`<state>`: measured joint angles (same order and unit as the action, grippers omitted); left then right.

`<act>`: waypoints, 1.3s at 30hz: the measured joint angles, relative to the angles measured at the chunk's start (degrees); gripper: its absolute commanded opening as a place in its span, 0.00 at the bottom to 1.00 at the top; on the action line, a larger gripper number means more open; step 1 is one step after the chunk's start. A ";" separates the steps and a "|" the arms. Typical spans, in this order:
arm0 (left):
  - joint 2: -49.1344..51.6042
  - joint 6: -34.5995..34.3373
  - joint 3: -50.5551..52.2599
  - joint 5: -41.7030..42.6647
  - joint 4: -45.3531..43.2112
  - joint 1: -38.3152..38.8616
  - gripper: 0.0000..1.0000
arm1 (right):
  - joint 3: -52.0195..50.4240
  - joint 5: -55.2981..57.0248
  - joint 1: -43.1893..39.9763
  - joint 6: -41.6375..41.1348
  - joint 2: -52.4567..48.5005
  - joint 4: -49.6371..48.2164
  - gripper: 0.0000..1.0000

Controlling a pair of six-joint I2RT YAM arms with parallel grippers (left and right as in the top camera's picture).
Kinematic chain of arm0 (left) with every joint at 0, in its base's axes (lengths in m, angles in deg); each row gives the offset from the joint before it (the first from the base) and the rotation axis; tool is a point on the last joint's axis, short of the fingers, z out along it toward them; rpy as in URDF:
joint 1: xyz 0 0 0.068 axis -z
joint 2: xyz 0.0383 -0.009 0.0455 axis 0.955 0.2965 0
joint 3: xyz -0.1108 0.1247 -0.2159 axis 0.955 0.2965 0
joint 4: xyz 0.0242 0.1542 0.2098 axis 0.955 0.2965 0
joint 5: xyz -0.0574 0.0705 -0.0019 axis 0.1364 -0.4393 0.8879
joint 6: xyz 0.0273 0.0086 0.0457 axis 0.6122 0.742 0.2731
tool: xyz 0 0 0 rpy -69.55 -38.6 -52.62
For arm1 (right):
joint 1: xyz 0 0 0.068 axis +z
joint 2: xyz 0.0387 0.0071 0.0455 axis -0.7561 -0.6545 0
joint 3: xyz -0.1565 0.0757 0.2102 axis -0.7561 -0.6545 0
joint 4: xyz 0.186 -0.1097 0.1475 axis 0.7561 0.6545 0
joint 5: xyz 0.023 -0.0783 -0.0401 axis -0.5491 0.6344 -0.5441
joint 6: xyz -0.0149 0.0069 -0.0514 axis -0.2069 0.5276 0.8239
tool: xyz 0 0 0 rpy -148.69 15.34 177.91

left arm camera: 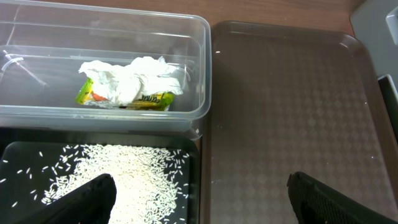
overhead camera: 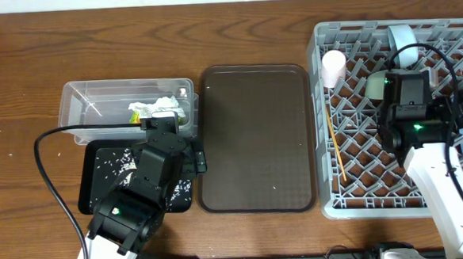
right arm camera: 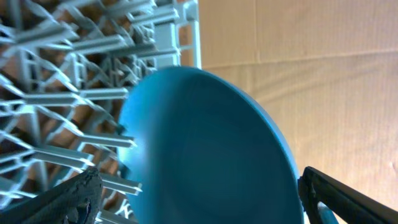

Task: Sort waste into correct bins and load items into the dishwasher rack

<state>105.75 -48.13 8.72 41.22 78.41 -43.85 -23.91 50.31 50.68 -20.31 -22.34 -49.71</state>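
A: Right gripper (right arm camera: 199,177) spread wide over the grey peg-lattice plastic rack (overhead camera: 325,140), dark-blue round plate (right arm camera: 211,137) among the pegs between its fingers.

B: Left gripper (left arm camera: 200,180)?

A: Spread, empty, over where the brown textured serving tray (left arm camera: 286,106) meets the shallow black tray (left arm camera: 12,155) of rice grains (left arm camera: 130,174). Clear tub (left arm camera: 124,118) behind holds crumpled white napkin (left arm camera: 134,78), yellow-green wrapper (left arm camera: 149,99).

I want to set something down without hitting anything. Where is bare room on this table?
The brown serving tray, between the clear tub and the rack, is bare. So is the table left of the tub. The rack is crowded.
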 measured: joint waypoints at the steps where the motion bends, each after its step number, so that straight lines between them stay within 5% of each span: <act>1: 0.00 0.00 0.00 0.00 0.02 0.00 0.91 | 0.00 -0.44 0.48 -0.83 0.00 -0.04 0.99; 6: 0.00 0.00 0.00 0.00 0.02 0.00 0.91 | 0.02 -3.76 3.08 -7.74 0.13 0.35 0.97; 9: 0.00 0.00 0.00 0.00 0.02 0.00 0.91 | 0.55 -11.85 3.63 -10.88 0.94 3.21 0.82; 11: 0.00 0.00 0.00 0.00 0.02 0.00 0.91 | 2.19 -19.12 3.48 -13.42 1.90 5.22 0.51; 13: 0.00 0.00 0.00 0.00 0.02 0.00 0.91 | 4.92 -25.29 2.93 -16.24 2.93 6.67 0.02; 23: 0.00 0.00 0.00 0.00 0.00 0.00 0.91 | 25.46 -45.88 -4.68 -23.80 9.66 12.33 0.01; 39: 0.00 0.00 0.00 0.00 0.02 0.00 0.91 | 28.15 -60.00 -44.30 -32.30 3.06 20.20 0.01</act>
<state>105.75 -48.13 8.72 41.22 78.43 -43.85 4.24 -9.69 6.38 -52.62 -19.28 -29.51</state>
